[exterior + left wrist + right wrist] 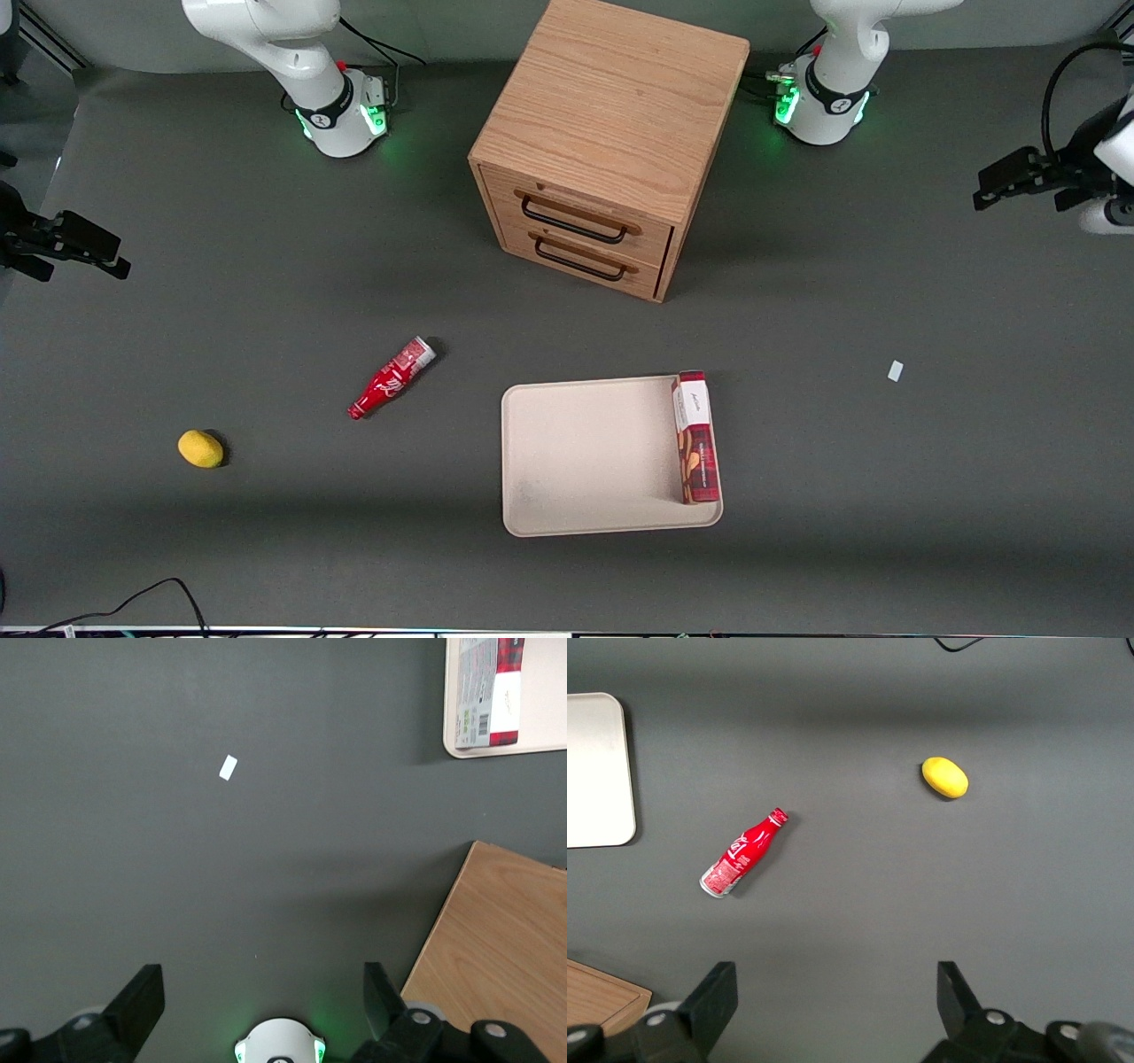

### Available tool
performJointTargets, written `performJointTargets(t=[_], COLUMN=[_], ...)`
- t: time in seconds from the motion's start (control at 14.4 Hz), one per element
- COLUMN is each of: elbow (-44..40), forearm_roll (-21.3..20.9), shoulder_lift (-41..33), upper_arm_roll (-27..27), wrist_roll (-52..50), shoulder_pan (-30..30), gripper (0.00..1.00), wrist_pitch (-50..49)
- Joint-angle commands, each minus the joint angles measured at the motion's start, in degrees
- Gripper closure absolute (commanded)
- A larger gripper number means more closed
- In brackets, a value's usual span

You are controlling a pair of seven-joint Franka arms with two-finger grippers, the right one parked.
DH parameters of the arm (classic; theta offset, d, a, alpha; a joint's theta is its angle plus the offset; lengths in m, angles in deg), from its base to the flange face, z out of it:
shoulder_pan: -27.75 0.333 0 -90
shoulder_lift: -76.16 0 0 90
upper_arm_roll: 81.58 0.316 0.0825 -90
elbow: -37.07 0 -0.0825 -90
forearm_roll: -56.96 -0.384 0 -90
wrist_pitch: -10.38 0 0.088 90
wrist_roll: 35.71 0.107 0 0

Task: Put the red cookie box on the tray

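The red cookie box (695,439) lies flat on the pale beige tray (585,461), along the tray's edge toward the working arm's end of the table, white end panel pointing to the cabinet. In the left wrist view the box (496,691) and a bare part of the tray (545,700) also show. My left gripper (997,184) hovers high over the table at the working arm's end, well away from the tray. It is open, with only bare table between its fingers (142,997).
A wooden two-drawer cabinet (611,142) stands farther from the camera than the tray. A red bottle (390,379) and a yellow lemon (201,448) lie toward the parked arm's end. A small white scrap (896,371) lies on the mat between tray and gripper.
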Motion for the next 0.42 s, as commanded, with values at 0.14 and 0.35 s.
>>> performJointTargets(t=[0.14,0.35], elbow=[-3.9,-6.3], forearm_roll=[0.4,0.0], shoulder_lift=[2.3,3.1], upper_arm_roll=[2.0,3.0], wrist_roll=[2.3,3.0], shoulder_pan=[-1.8,-1.7], gripper=[0.00,0.00], wrist_pitch=[-2.9,-6.0])
